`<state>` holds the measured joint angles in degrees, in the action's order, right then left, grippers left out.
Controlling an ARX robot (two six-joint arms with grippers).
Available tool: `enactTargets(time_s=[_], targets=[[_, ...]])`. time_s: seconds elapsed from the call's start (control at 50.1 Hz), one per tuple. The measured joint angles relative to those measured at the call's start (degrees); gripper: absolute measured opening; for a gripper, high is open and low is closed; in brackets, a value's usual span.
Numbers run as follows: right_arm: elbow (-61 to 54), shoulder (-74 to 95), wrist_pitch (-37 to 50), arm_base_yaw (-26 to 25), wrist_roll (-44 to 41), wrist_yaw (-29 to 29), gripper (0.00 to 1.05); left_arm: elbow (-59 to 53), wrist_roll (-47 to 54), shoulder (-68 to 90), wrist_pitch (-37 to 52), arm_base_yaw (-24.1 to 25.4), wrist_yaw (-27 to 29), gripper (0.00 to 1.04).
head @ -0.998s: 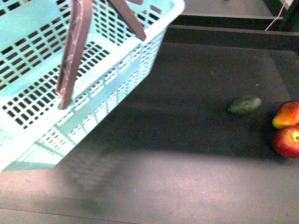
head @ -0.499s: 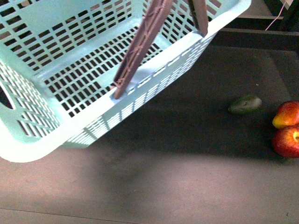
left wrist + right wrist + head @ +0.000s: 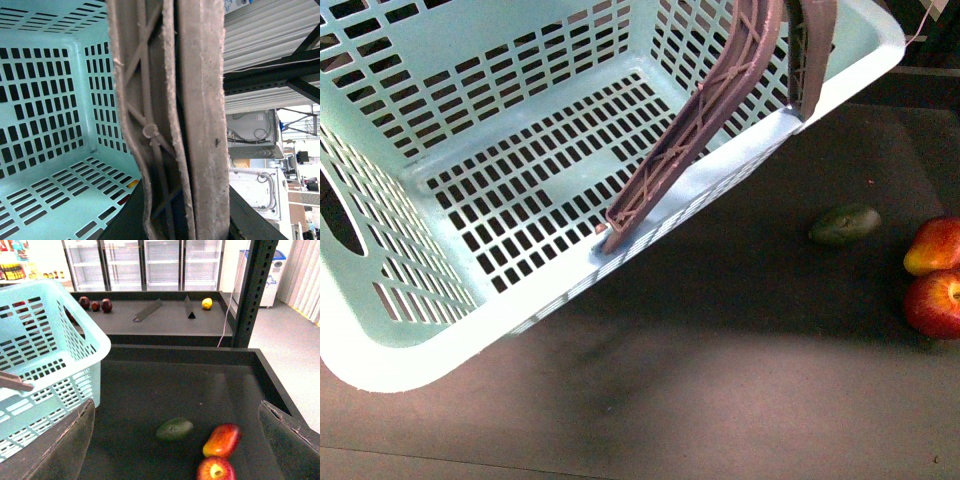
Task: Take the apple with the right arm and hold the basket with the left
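The pale mint-blue basket (image 3: 520,130) hangs tilted over the left and middle of the dark table, empty, its two brownish-mauve handles (image 3: 720,110) swung up together. My left gripper (image 3: 175,220) is shut on those handles (image 3: 200,125), which fill the left wrist view. The round red apple (image 3: 935,303) lies at the table's right edge, cut by the frame. In the right wrist view the apple (image 3: 216,469) sits low between the wide-apart fingers of my open right gripper (image 3: 177,440), which hovers above it without touching.
An oblong red-and-yellow fruit (image 3: 934,245) touches the apple, and a dark green avocado (image 3: 844,224) lies just left of them. The table's raised black rim (image 3: 200,354) and a black shelf post (image 3: 252,290) stand behind. Another shelf with fruit (image 3: 95,305) lies beyond.
The basket has swung to the right and toward the camera, now showing its whole floor. The fruits have not moved.
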<state>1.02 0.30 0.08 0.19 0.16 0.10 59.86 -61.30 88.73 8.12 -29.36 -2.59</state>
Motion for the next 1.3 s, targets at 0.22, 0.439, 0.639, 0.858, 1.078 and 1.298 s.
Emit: enactTargets(time_s=[0.22, 0.439, 0.639, 0.858, 1.078, 1.298], targets=[[0.0, 0.02, 0.0, 0.0, 0.0, 0.0, 0.96, -0.44, 0.09, -1.79, -0.2, -1.42, -0.31, 0.18], [0.0, 0.02, 0.0, 0.0, 0.0, 0.0, 0.96, -0.61, 0.2, -1.81, -0.24, -1.38, 0.04, 0.18], [1.9, 2.58, -5.42, -0.2, 2.01, 0.59, 0.96, -0.66, 0.2, -1.81, -0.26, -1.38, 0.02, 0.18], [6.12, 34.1, 1.33, -9.44, 4.24, -2.08, 0.96, -0.68, 0.17, -1.84, -0.26, -1.38, -0.15, 0.18], [13.2, 79.43, 34.45, -12.07, 0.35, -2.27, 0.96, -0.7, 0.33, -1.84, -0.26, -1.33, 0.02, 0.18], [21.55, 109.13, 45.66, -13.09, -0.76, -2.95, 0.96, -0.7, 0.39, -1.84, -0.26, -1.33, 0.04, 0.18]])
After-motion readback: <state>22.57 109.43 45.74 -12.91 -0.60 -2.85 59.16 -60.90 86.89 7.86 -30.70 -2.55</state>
